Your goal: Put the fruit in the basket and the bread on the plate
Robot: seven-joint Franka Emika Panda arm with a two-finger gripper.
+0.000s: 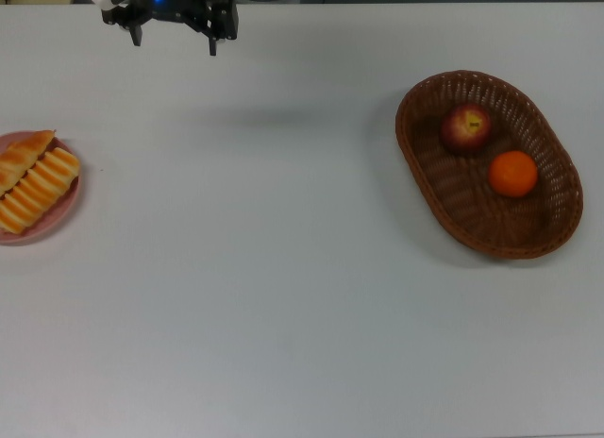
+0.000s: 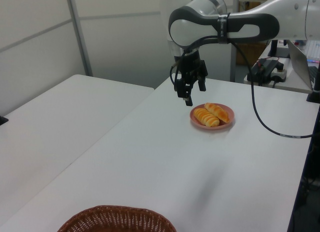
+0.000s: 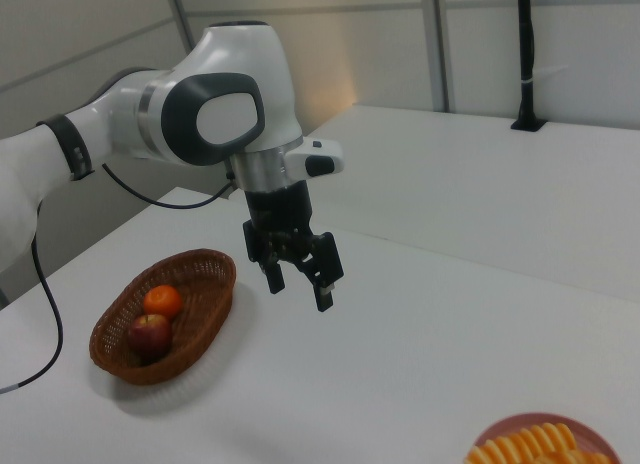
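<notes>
A: How many fruits, and where?

B: Two, both inside the wicker basket (image 1: 488, 164), an oval of dark brown weave. The red apple (image 1: 467, 127) has a yellow patch round its stem; the mandarin (image 1: 512, 173) is smooth, round and bright orange. In the top view the apple lies nearer the basket's upper end, the mandarin just beside it, toward the lower right.

A: And the bread?

B: Two pieces, side by side on the pink plate (image 2: 225, 124), which is round and shallow with a raised rim. The striped loaf (image 1: 38, 190) carries orange and cream cross bands; the braided twist (image 1: 21, 156) is knobbly and golden brown, and touches the loaf. The plate is well apart from the basket, at the opposite end of the white table (image 1: 283, 268).

A: The gripper?

B: One gripper (image 3: 299, 281), black, two fingers spread apart with nothing between them. It hangs in the air above the table, off the basket's side in the right view, and near the plate in the left view.
</notes>
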